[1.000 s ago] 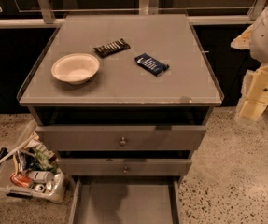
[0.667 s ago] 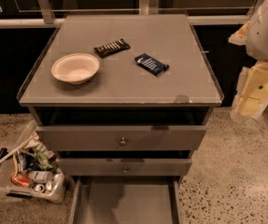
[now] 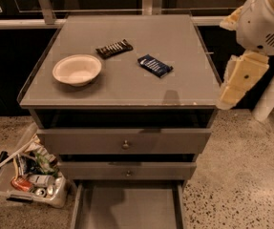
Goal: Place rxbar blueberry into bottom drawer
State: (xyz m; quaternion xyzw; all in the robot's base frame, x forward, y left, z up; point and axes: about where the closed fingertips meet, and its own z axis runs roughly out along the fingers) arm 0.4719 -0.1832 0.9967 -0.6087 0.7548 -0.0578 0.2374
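Here the grey cabinet's counter (image 3: 127, 87) fills most of the view, with the bottom drawer (image 3: 127, 209) pulled out below the two upper drawers (image 3: 122, 140), its flat floor bare where it shows. The robot's arm hangs off the counter's right edge, and the end effector (image 3: 228, 95) sits beside the near-right corner, apart from everything on top; it is wide open, and nothing appears to be held in it. A plastic bin of clutter (image 3: 29, 180) stands on the floor to the left. On the counter a white bowl (image 3: 77, 69) sits at left, a dark bar with white lettering (image 3: 114, 48) behind it, and the rxbar blueberry (image 3: 155, 65) lies flat right of centre, well apart from both. Its long axis runs diagonally, from the far left to the near right. The reach looks to be the step in hand: coming down from above and turning the wrist to close across the bar's short width should give the surest hold on so flat a thing.
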